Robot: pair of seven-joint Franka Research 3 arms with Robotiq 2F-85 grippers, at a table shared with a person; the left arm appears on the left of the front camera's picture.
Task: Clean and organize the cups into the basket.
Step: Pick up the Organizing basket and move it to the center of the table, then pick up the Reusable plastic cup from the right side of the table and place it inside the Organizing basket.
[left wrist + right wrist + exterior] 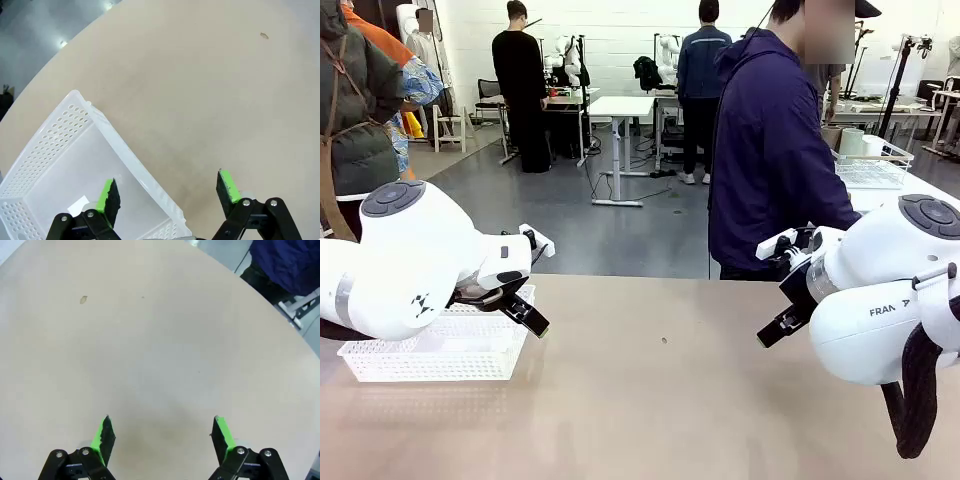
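Left gripper (167, 186): fingers spread wide, nothing between them. I've got one pad over the basket (75, 165), the other over bare table (200, 90).
Right gripper (162, 429): spread as well, holding nothing, above plain tabletop.
Basket position: left side of my table, partly hidden by the left arm in the front view.
Cups (851, 140): far right on a side table, beside a wire basket (875, 170).
In the way: person (770, 170) in a dark blue jacket at the far edge, between me and the cups.
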